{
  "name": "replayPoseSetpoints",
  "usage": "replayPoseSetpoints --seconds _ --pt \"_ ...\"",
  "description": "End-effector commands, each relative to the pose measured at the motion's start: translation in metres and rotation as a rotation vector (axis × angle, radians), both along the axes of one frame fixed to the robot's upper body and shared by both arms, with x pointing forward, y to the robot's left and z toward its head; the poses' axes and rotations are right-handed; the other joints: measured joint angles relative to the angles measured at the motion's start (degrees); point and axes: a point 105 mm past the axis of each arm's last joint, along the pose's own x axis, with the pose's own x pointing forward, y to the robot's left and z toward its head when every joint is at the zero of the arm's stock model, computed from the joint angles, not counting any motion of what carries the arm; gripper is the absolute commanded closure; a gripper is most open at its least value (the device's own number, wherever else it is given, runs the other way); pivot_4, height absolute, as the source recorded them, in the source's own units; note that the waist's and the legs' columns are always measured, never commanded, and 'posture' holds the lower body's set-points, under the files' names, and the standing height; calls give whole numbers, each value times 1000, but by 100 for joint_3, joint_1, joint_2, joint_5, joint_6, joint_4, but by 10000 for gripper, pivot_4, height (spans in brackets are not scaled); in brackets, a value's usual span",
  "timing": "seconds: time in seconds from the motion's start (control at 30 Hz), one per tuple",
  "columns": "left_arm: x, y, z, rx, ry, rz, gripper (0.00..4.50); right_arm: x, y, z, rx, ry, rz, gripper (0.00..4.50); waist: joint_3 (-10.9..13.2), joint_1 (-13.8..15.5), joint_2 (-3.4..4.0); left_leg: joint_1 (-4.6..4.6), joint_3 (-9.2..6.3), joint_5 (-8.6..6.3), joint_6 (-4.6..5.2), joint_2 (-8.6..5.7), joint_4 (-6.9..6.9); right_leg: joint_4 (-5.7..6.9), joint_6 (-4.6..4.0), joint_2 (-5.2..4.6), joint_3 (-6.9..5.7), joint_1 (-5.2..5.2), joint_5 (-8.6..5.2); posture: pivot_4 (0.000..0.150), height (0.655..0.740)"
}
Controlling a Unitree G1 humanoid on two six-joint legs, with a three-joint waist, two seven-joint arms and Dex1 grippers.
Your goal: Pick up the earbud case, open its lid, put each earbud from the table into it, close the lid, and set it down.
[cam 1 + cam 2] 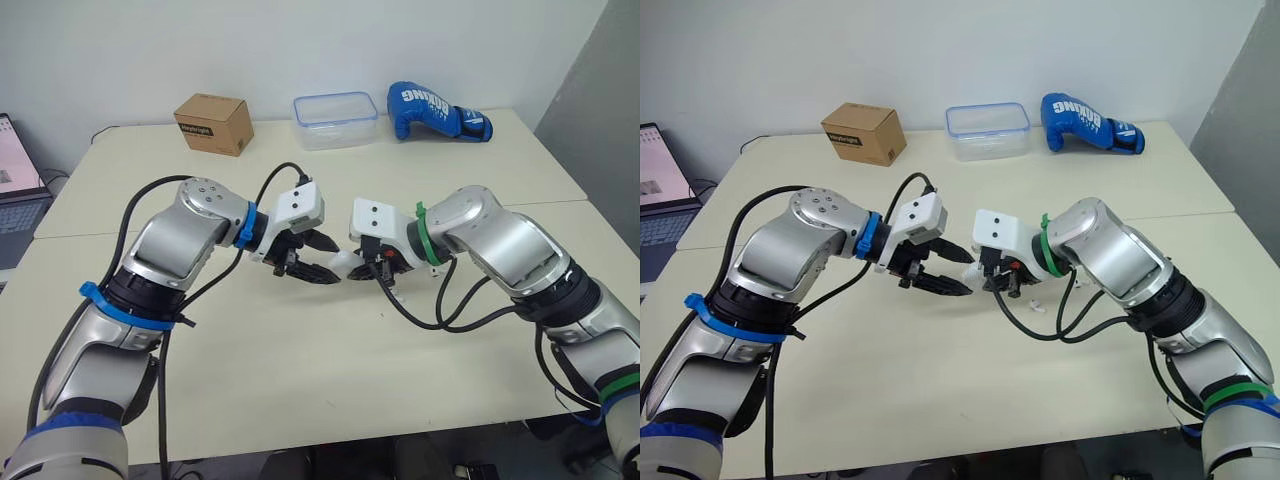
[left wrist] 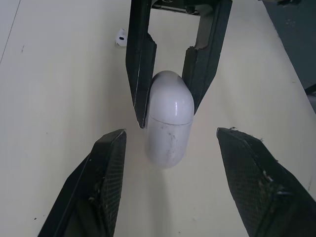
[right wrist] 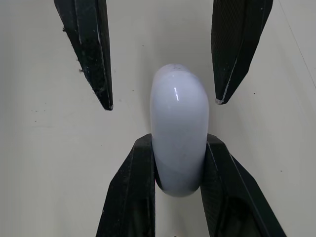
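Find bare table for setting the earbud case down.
Bare: the near strip of table, and the band between the grippers and the cardboard box. Crowded: centre, where left gripper and right gripper meet at the earbud case, an earbud beside.

Office rm, pale desks, laptop, cardboard box

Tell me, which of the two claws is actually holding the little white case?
The right gripper: its fingers pinch the white case, while the left gripper stands open, fingers clear of it.
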Motion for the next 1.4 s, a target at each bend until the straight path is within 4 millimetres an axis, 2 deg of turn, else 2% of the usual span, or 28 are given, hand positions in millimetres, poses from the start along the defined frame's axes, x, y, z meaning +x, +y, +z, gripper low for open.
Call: replayPoseSetpoints --seconds 0.03,0.17,0.53,0.57,0.6,0.73,0.9,0.97,1.17,1.4 --pt "2 -3 8 -12 -39 -10 23959 0 4 19 28 -54 14 37094 0 0 0 0 0 0 0 0 1 0 0 0 0 0 0 1500 7307" --pt "1 -4 6 -11 -35 -17 36355 0 6 23 44 -49 8 37094 0 -1 0 -1 1 0 0 0 1 1 0 0 1 -1 0 1500 7307" --pt "1 -4 7 -11 -36 -15 37057 -3 8 25 57 -29 13 37094 0 -2 0 -5 1 0 0 -1 2 3 -1 -1 1 -7 0 1500 7307" --pt "1 -4 7 -12 -34 -11 37057 -4 9 24 56 -21 17 29603 0 -3 0 -7 1 0 0 -1 3 4 -1 -1 2 -10 0 1500 7307" --pt "1 -4 7 -14 -32 -8 37057 -4 9 24 54 -24 19 27156 0 -3 0 -9 2 0 0 -1 3 6 -1 -1 3 -13 0 1500 7307" --pt "3 -3 10 -60 -42 22 37057 -2 3 22 49 -51 7 12862 0 -7 0 -26 1 1 -2 -1 10 10 -1 -1 3 -27 1 1500 7307" --pt "-1 4 14 -220 -76 48 37057 -3 -10 26 129 -35 10 12862 -1 -10 0 -34 1 1 -3 -2 11 7 -2 -4 2 -34 1 1500 7307" --pt "-3 10 9 -263 -50 72 37057 -5 -14 27 174 -14 13 12862 -1 -13 0 -37 0 2 -4 -2 13 7 -3 -5 1 -36 3 1500 7307" --pt "-7 21 9 -524 -110 132 37057 -10 -26 28 298 60 5 12862 -2 -4 -1 -38 0 2 -4 -3 15 8 -4 -9 1 -34 3 1500 7307" --pt "-16 25 -5 -625 -129 122 37057 -13 -28 28 466 82 -17 12862 -3 20 -2 -36 3 3 -5 -4 14 7 -5 -11 2 -32 4 1500 7307"
